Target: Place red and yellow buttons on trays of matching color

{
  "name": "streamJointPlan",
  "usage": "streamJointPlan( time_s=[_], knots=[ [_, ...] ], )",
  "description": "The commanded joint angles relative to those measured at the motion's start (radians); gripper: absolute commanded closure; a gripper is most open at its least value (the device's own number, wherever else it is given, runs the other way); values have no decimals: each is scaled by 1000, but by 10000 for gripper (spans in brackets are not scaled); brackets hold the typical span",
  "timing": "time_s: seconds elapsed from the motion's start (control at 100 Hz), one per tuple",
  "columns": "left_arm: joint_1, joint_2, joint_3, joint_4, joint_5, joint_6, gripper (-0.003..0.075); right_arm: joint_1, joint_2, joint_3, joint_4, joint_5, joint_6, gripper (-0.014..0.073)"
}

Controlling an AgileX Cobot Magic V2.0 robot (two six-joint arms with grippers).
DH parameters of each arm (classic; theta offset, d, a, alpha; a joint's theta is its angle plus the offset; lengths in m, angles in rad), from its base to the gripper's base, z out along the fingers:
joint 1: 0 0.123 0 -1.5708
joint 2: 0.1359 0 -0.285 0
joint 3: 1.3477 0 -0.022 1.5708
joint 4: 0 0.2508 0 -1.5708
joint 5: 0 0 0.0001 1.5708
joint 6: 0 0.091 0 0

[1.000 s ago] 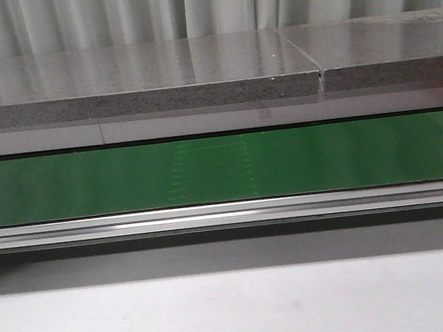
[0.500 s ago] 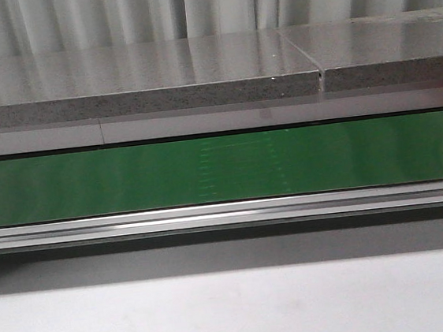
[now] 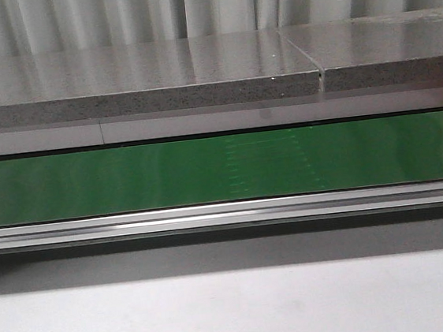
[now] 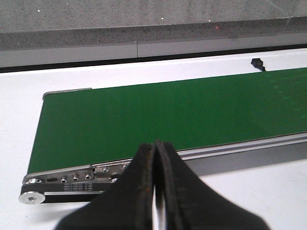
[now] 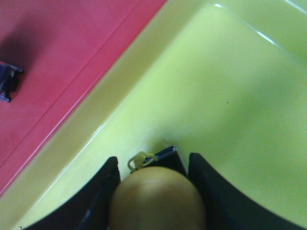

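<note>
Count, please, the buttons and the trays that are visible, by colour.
Yellow button, between the right pincer's fingers: 1
Red button: 0
Yellow tray: 1
Red tray: 1
Total: 3

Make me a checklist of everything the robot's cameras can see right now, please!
Surface: green conveyor belt with nothing on it; pale table in front.
Job's things: yellow button between the right claw's fingers, over the yellow tray; red tray beside it holds a small dark part.
Clutter: a small black bit beyond the belt.
Claws: left claw shut, holding nothing, near the belt's end; right claw shut on the yellow button.
Cables: nothing seen.
Surroundings: grey stone-look ledge, curtain behind.
</note>
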Motion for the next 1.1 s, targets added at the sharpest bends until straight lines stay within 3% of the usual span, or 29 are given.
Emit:
streamJointPlan(
  time_s=[0.0, 0.12, 0.29, 0.38, 0.87, 1.09],
  knots=[
    [-4, 8, -25, -26, -69, -6, 739, -1, -43, -25, 10, -45, 0, 450],
    [-4, 8, -25, -26, -69, -6, 739, -1, -43, -25, 10, -45, 0, 336],
    [-4, 8, -25, -26, -69, -6, 739, -1, -43, -25, 10, -50, 0, 72],
    [-4, 8, -25, -26, -69, -6, 739, -1, -43, -25, 18, -53, 0, 4],
    [-4, 8, -25, -26, -69, -6, 739, 0, -201, -25, 71, -84, 0, -6],
    [-4, 8, -25, -26, -69, -6, 739, 106, -304, -25, 92, -95, -7, -6]
  ],
)
